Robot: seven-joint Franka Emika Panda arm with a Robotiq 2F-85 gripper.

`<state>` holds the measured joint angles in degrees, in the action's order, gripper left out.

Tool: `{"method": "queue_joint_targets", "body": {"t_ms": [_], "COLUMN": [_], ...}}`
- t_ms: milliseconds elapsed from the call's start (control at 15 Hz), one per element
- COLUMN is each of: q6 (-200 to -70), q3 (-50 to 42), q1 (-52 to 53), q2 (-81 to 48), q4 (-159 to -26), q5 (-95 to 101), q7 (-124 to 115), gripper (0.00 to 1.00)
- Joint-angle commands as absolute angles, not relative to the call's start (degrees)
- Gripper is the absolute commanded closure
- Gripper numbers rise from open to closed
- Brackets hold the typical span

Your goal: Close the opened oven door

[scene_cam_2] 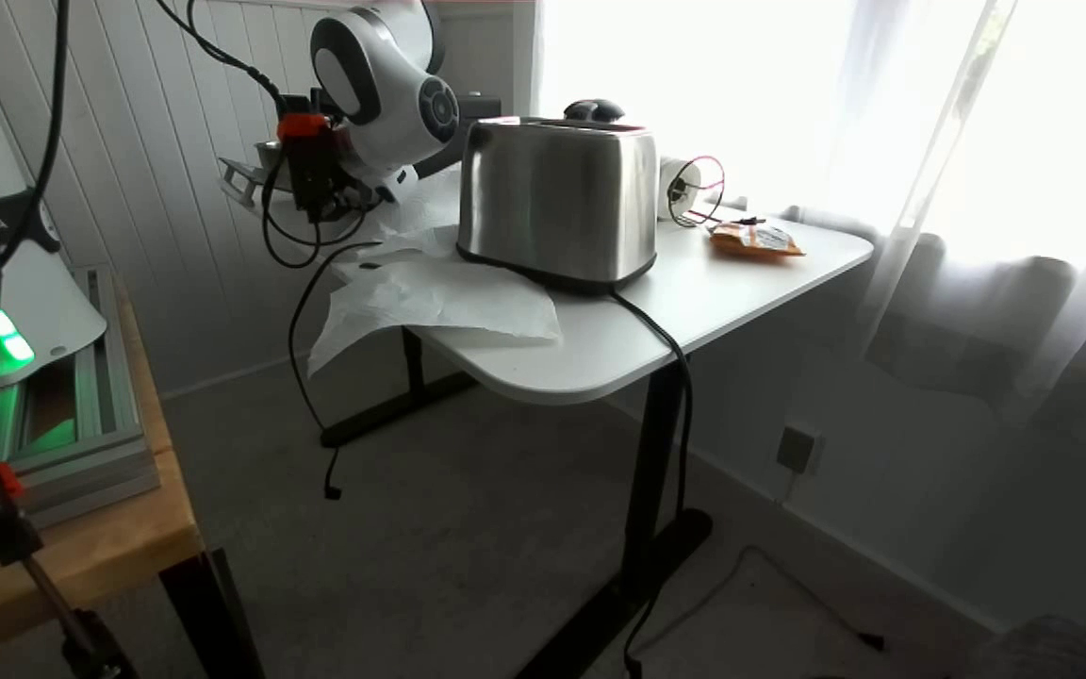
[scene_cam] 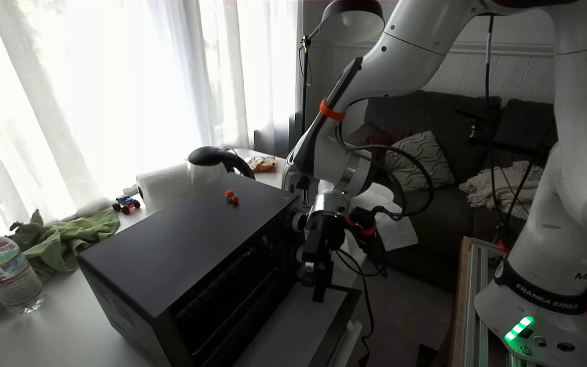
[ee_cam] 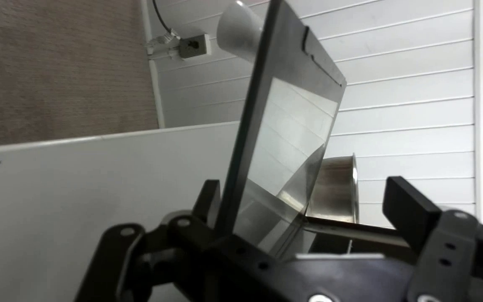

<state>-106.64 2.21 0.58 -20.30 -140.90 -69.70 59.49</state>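
Observation:
The black oven (scene_cam: 191, 229) stands on the white table with its front open. Its door (scene_cam: 298, 318) is swung down and outward in an exterior view. The door's glass (ee_cam: 294, 134) fills the middle of the wrist view, hinged at the oven's front edge (ee_cam: 360, 235). A pale bar handle (scene_cam: 349, 339) runs along its outer edge; its end also shows in the wrist view (ee_cam: 237, 31). My gripper (ee_cam: 308, 193) is open. The door's side edge lies between the fingers, close to the left one. My gripper (scene_cam: 319, 280) is at the door's far end.
A steel toaster (scene_cam_2: 557, 203) and loose paper towels (scene_cam_2: 439, 302) are on the table beside the arm. A metal pot (ee_cam: 333, 191) is beyond the door. A small orange-red item (scene_cam: 231, 197) lies on the oven top. A water bottle (scene_cam: 5, 270) and green cloth (scene_cam: 64, 237) are behind.

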Motion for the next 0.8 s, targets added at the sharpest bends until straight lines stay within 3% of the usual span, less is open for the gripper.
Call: {"method": "queue_joint_targets", "body": {"t_ms": [0, 733], "q6": [-101.05, -97.34], "q3": [1.73, -1.01], "q1": [-1.22, -1.67], "q2": [-18.91, -10.49], "q4": [-142.50, -151.26], "q5": [-73.34, -91.65], "q7": [60.79, 63.09], "gripper": [0.00, 0.00]}}
